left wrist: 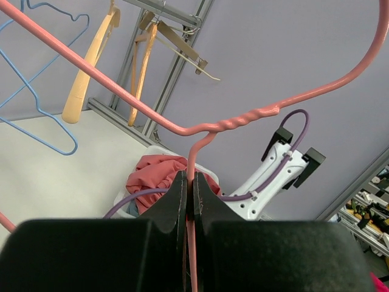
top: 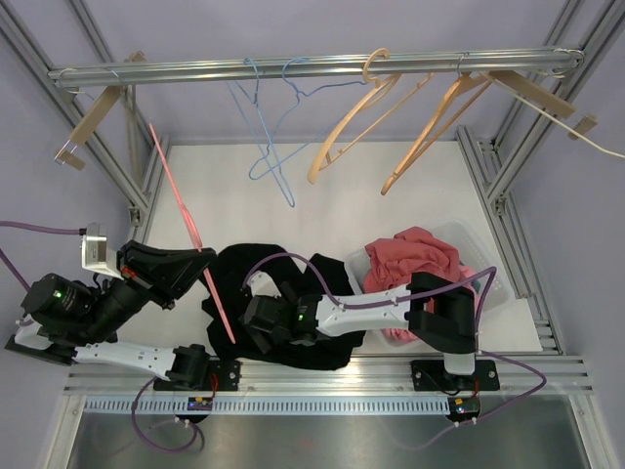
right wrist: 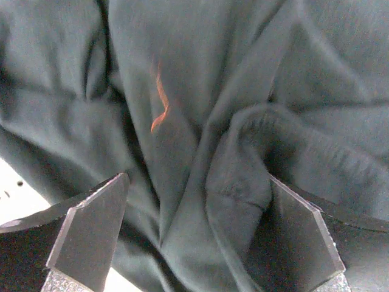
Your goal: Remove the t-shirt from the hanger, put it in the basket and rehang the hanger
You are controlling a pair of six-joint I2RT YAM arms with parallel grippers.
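A black t-shirt lies crumpled on the table at the near middle; it fills the right wrist view. A pink wire hanger stands tilted at its left, its lower end over the shirt. My left gripper is shut on the hanger's wire just below the twisted neck. My right gripper is open, pressed down over the shirt, a fold of cloth between its fingers. A small orange mark shows on the cloth.
A clear bin holding red clothes stands at the right. A rail across the back carries two blue wire hangers and wooden hangers. Frame posts stand at both sides.
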